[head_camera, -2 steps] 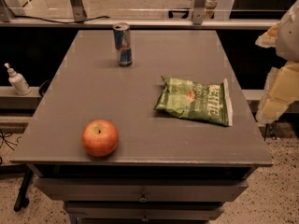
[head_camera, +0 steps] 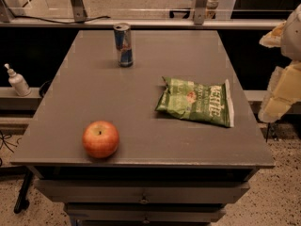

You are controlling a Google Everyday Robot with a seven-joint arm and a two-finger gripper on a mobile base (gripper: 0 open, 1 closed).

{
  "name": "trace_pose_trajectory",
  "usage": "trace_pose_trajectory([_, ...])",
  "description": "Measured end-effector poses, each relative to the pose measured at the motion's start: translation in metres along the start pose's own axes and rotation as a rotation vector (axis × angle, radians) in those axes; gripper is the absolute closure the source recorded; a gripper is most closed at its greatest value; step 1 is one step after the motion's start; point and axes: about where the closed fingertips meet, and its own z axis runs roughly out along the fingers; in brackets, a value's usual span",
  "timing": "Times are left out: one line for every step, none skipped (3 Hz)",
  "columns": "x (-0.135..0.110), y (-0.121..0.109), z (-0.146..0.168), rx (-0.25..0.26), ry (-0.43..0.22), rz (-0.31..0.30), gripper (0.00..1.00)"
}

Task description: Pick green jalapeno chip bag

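Note:
The green jalapeno chip bag (head_camera: 196,102) lies flat on the right half of the grey table (head_camera: 141,79), its white "KETTLE" lettering and pale sealed edge turned to the right. My gripper (head_camera: 281,92) shows as pale cream parts at the right edge of the view, off the table's right side and level with the bag. It is apart from the bag and holds nothing that I can see.
A red apple (head_camera: 100,139) sits near the table's front left edge. A blue and silver drink can (head_camera: 124,44) stands upright at the back, left of centre. A white pump bottle (head_camera: 18,81) stands on a ledge to the left. Drawers sit below the tabletop.

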Motion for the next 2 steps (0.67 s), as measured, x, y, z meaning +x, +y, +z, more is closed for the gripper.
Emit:
trace_pose_trajectory([0.004,-0.005,0.029,-0.023,-0.084,0.02,0.0])
trace_pose_trajectory([0.002,-0.018,0.068,-0.048,-0.178,0.042,0.0])
